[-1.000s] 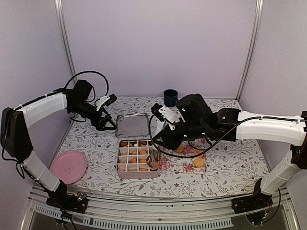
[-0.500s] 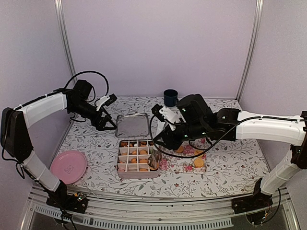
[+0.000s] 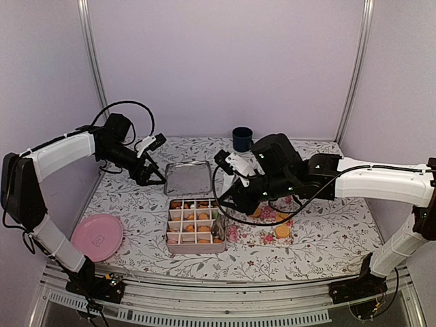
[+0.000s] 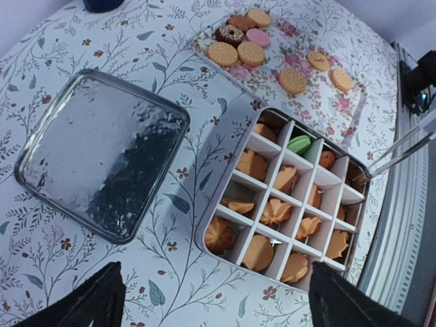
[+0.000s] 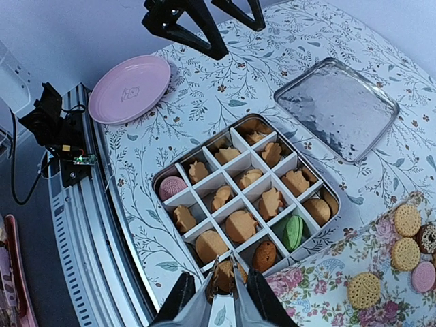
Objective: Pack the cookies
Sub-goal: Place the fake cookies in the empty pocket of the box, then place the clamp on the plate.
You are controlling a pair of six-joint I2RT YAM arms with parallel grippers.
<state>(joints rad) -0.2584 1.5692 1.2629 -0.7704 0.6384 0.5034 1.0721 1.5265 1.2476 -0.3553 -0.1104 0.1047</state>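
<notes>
- Right gripper [image 5: 223,291]: jaws narrow, pinching silver tongs [image 5: 223,276] at the edge of the divided box [image 5: 158,181], beside the floral cloth [image 5: 320,279].
- Left gripper [image 4: 214,286]: jaws wide, empty, near the silver lid [image 4: 102,153].
- Cookies [image 4: 276,211]: in the compartments, some on the cloth.
- The pinched tongs are visible in both wrist views.
</notes>
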